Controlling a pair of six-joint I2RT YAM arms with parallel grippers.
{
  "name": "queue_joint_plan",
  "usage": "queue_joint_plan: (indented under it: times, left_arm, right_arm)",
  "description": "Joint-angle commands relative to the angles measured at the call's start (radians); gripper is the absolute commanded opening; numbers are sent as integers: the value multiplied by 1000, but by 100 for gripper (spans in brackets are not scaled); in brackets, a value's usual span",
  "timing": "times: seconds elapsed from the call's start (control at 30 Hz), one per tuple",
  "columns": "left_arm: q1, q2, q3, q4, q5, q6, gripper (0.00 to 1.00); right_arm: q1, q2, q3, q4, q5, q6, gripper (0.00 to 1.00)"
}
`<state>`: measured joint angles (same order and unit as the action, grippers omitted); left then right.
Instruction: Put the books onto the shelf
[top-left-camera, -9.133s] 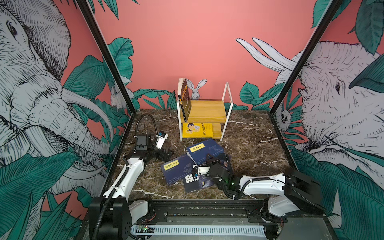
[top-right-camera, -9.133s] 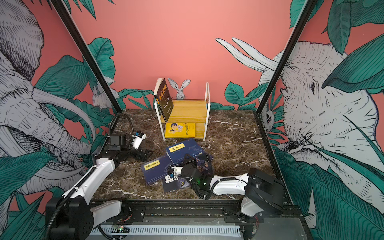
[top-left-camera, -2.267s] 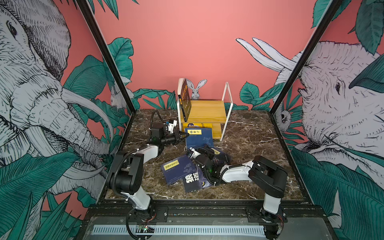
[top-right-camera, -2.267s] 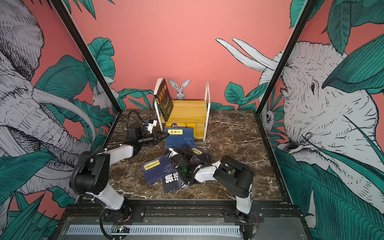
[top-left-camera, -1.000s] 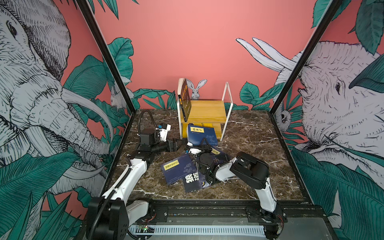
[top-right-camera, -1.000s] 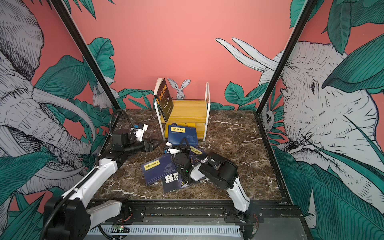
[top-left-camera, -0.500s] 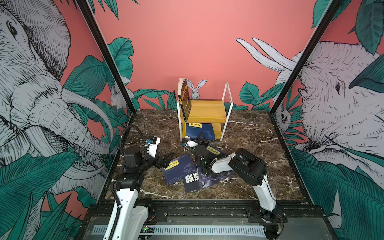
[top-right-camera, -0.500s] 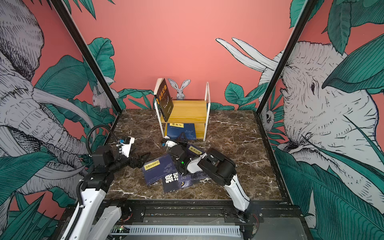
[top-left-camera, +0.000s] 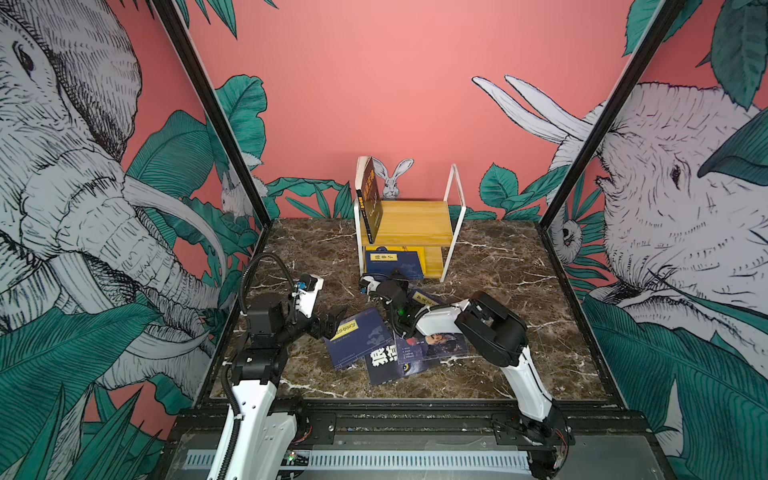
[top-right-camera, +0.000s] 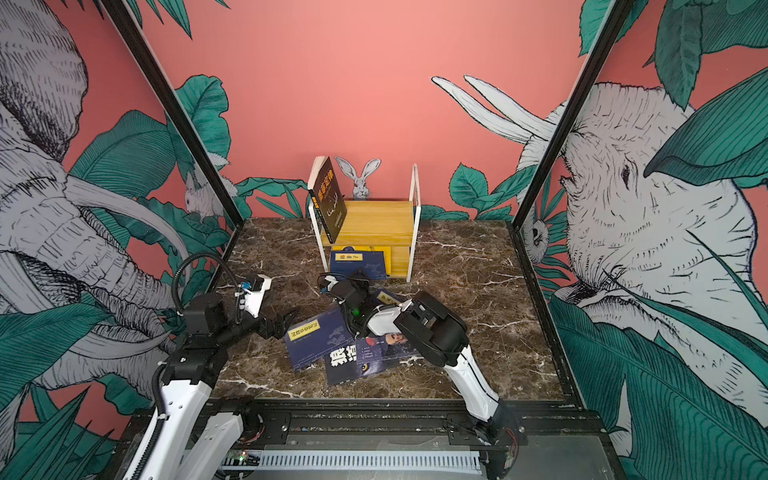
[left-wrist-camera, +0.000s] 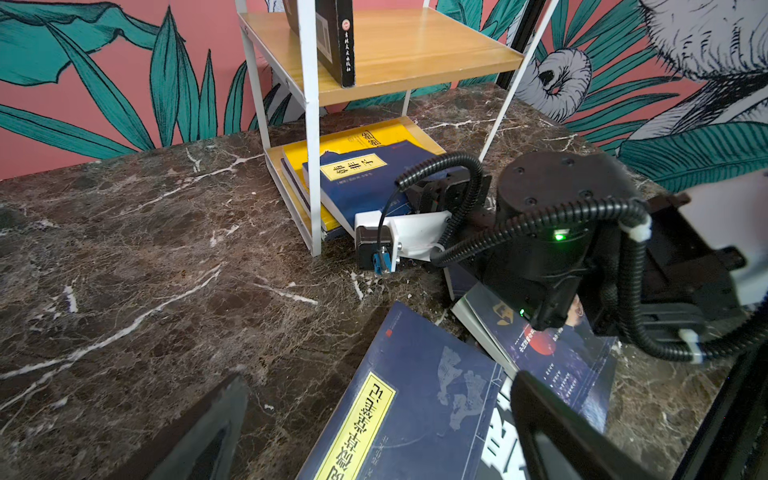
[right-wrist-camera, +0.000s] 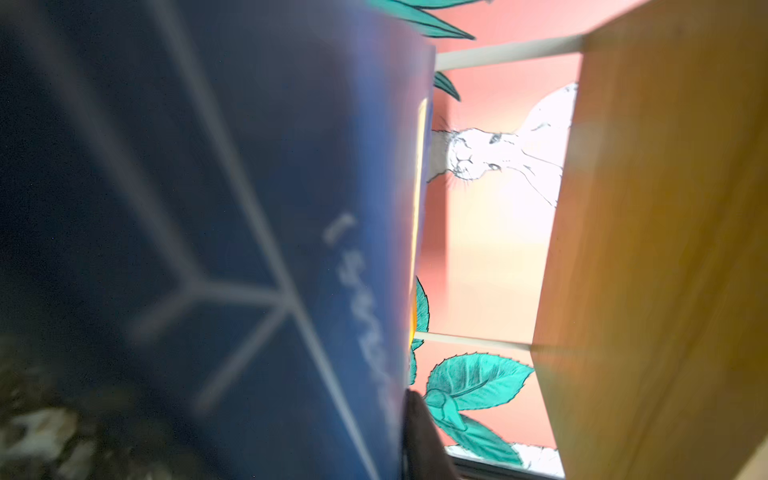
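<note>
On marble tabletop (top-left-camera: 498, 266) four books (top-left-camera: 357, 340), three visible on shelf (top-left-camera: 415, 224); left gripper (top-left-camera: 334, 322) spread wide, right gripper (top-left-camera: 397, 277) state unclear

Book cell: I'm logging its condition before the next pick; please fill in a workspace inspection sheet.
Surface: dark, white-veined marble tabletop.
Job's things: shelf holds an upright dark book on top, a navy book over a yellow book below; several loose books overlap on the tabletop.
Clutter: nothing seen.
Grippers: left gripper open, by a loose book's corner; right gripper at the shelved navy book's front edge, grip unclear.
Cables: black corrugated hose loops over each wrist.
Surroundings: coral mural walls, black frame posts.
</note>
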<state>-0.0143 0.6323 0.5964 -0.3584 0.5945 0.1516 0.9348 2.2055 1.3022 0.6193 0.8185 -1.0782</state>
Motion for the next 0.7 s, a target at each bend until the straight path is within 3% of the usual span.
queue_joint_plan:
  times: [0.0,0.27,0.5,0.67]
  left_arm:
    - [5,-13,-19,7,16,36,99]
    - [11,-8,-19,8,16,30,99]
    - [14,-7,-28,15,16,31,99]
    - [17,-10,-35,20,16,32,99]
  right_arm:
    - [-13,-26,48,-144,-59,30,35]
    - [-27,-75,90,-392,-178,93,57]
    - [-54,-132,137,-538,-255,195,61]
    - [-65,-113,158,-535,-257,180,62]
